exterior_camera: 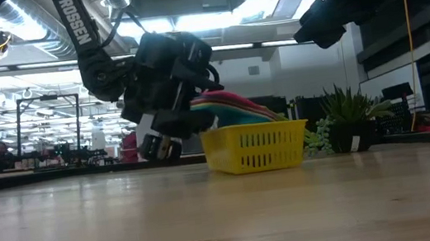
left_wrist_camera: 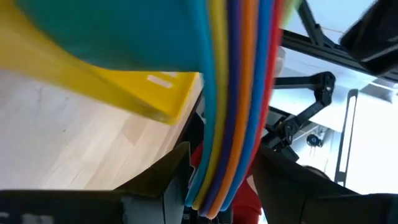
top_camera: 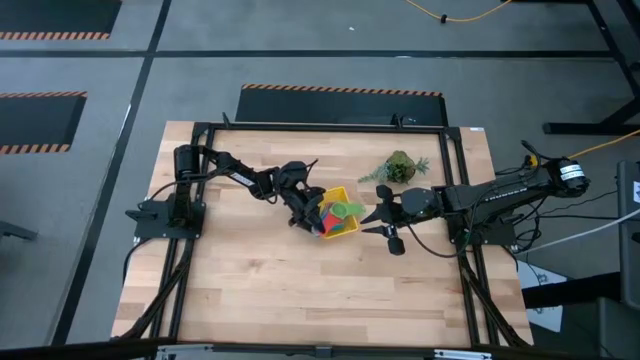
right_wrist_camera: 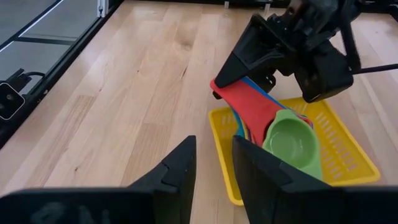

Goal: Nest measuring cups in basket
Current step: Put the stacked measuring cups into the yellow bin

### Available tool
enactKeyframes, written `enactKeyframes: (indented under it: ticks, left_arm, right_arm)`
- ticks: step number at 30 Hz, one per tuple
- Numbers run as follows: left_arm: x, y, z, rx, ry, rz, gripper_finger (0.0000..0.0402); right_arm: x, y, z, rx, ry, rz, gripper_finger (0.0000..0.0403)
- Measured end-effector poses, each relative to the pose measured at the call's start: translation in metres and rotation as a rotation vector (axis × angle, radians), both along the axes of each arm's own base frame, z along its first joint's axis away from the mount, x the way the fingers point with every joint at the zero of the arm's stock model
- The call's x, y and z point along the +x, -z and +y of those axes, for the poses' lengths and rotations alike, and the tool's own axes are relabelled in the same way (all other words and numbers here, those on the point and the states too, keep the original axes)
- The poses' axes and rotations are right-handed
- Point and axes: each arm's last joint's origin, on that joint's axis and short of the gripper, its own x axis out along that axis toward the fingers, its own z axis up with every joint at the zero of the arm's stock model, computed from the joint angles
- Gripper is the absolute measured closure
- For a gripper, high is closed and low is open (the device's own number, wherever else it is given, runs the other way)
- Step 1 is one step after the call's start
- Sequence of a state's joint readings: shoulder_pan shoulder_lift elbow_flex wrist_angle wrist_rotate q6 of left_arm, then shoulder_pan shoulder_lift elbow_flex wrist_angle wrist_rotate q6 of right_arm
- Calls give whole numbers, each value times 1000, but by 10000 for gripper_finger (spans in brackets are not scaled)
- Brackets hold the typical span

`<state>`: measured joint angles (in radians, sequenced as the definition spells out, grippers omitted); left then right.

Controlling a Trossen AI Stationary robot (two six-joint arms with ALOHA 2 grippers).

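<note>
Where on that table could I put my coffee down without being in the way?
The wide bare wood along the near edge, below the yellow basket, is free. It is crowded mid-table, where the left gripper holds the stacked cups and the right gripper waits beside the plant.

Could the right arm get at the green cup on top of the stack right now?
Probably yes. The green cup lies uppermost in the yellow basket, facing the right gripper, with bare table between. The left gripper holds only the stacked handles on the far side.
</note>
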<state>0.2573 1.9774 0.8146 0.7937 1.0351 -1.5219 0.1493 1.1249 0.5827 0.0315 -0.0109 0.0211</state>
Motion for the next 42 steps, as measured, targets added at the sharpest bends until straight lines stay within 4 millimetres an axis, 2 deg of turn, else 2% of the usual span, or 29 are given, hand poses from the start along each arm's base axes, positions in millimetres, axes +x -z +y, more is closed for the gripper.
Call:
enactKeyframes:
  ticks: [24,32,40,42]
  left_arm:
    - [-2,-1,-6,-40,129,-16,241]
    - [-2,-2,-17,-87,233,-2,241]
    - [-2,-3,-17,-80,231,-14,241]
    - [-3,-8,-16,-74,227,-28,241]
  right_arm:
    - [0,0,0,0,0,0,295]
    - [-1,2,0,-5,-1,23,295]
    - [-3,5,0,-10,-2,55,295]
    - [-3,5,0,-12,-2,62,295]
